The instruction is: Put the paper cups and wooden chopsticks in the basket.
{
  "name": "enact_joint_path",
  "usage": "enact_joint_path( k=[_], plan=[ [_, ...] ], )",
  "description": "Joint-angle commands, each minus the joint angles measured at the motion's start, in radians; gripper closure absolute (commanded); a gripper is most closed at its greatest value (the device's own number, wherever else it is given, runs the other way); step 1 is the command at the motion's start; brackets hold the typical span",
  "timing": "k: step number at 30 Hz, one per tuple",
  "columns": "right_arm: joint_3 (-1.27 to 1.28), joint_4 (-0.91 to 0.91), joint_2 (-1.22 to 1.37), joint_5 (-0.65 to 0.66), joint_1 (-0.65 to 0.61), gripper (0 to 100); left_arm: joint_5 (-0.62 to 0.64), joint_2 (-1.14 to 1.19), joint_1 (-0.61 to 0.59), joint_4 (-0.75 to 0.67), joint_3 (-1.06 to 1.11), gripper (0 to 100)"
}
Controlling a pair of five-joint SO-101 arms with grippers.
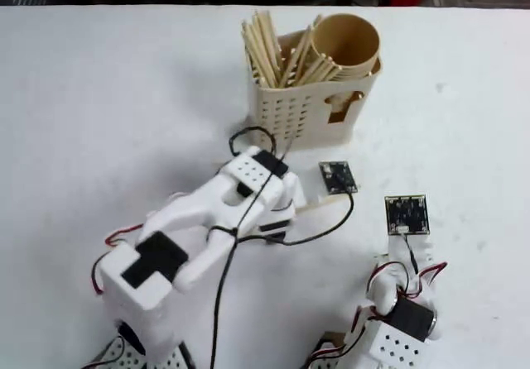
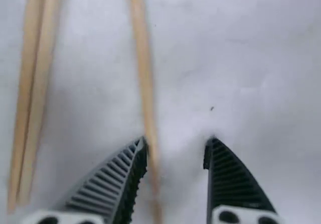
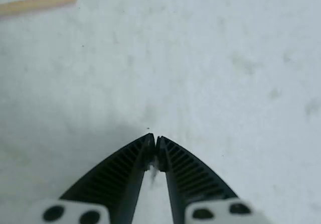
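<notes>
My left gripper hangs open just above the white table, and one wooden chopstick lies between its fingers, close against one of them. Two more chopsticks lie side by side farther off. In the high view the left arm covers this spot in front of the basket, and a chopstick sticks out from under it. The basket holds several chopsticks and a paper cup. My right gripper is shut on nothing over bare table, with a chopstick end beyond it.
The cream slotted basket stands at the back middle of the table. The right arm sits at the front right. Black cables trail over the left arm. Open table lies to the left and right of the basket.
</notes>
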Motion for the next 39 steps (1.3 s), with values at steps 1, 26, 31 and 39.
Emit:
enact_joint_path(
  k=[1,26,31,39],
  plan=[
    [0.009,0.004,-0.012,0.009,0.007,98.1,0.020,0.042,-0.015,0.028,-0.094,85],
    [0.009,0.004,-0.012,0.009,0.007,98.1,0.068,-0.545,-0.022,0.272,-0.365,98],
    [0.009,0.004,-0.012,0.009,0.007,98.1,0.129,-0.604,-0.028,0.121,-0.557,98],
    [0.009,0.004,-0.012,0.009,0.007,98.1,0.457,-0.590,-0.151,-0.359,-0.609,98]
  ],
)
